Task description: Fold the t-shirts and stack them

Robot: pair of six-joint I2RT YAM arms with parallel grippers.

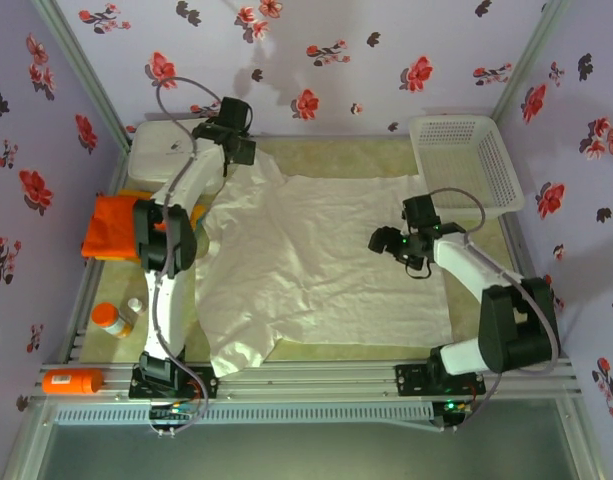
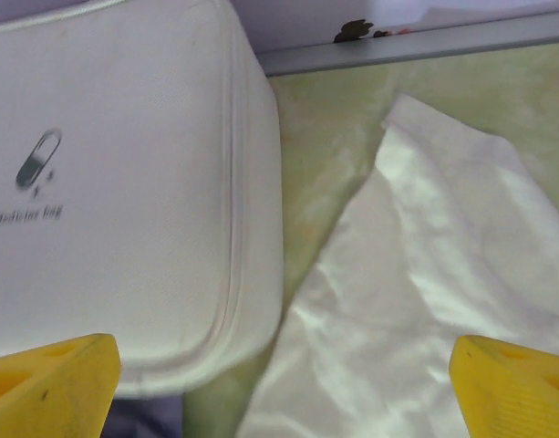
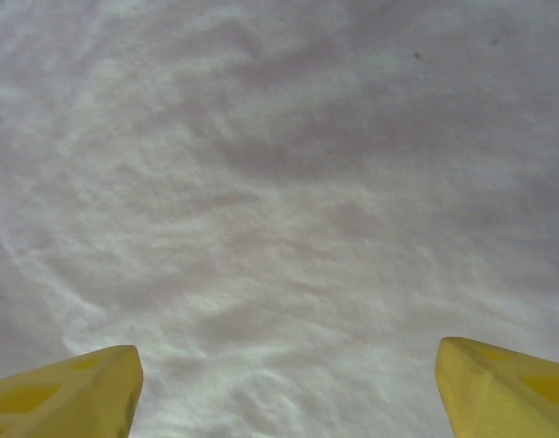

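Left gripper (image 2: 279, 392) and right gripper (image 3: 284, 392) both hang spread and empty over the off-white t-shirt (image 1: 326, 260) lying open mid-table, so we risk a shallow pinch that slips off the cloth, or the left one snagging the white box (image 2: 124, 182) just beside the sleeve.

White arms (image 1: 191, 175), black joints, grey cables, yellow fingers (image 2: 46, 379).

The left arm (image 1: 168, 300) stretches far forward, its left claw (image 1: 234, 128) tipped downward with yellow fingers (image 2: 51, 383) spread wide, while the right arm (image 1: 468, 262) bends inward, its right claw (image 1: 386, 243) equally wide apart.
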